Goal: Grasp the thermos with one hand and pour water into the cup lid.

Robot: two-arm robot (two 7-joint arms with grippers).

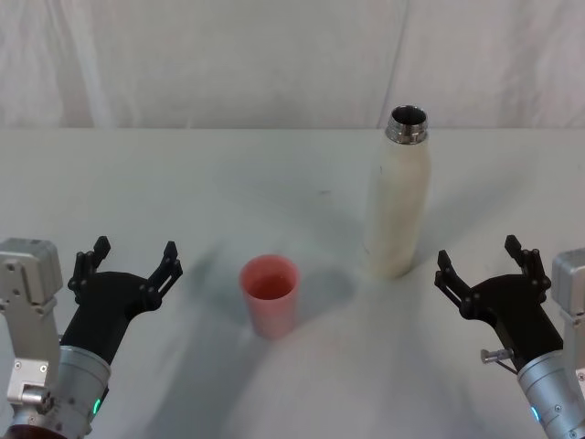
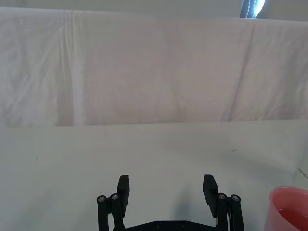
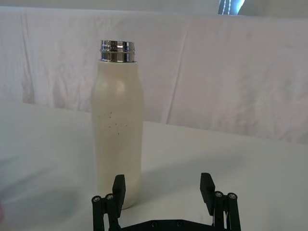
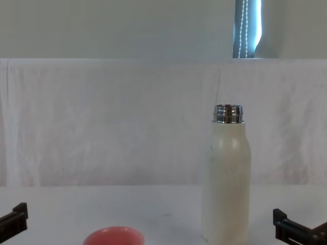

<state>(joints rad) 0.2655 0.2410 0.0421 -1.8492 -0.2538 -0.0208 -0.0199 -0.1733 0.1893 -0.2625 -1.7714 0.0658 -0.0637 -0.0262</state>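
Left gripper (image 1: 128,265) low at left over the bench (image 1: 183,183), fingers spread, holding nothing. One cup lid (image 1: 270,293), pink, upright near centre, open side up, apart from both grippers. One thermos (image 1: 398,201), cream, upright right of the lid, steel neck uncapped; no readable writing. Right gripper (image 1: 482,265) just right of thermos, fingers apart, not touching.

Thermos and cup lid, both upright and apart on your desk (image 1: 137,183).

You see the cream-white thermos (image 1: 397,206) standing uncapped on the right, its shiny threaded steel neck open. The coral-pink cup lid (image 1: 270,294) sits mouth-up nearer you and to its left, well short of the bottle's height.
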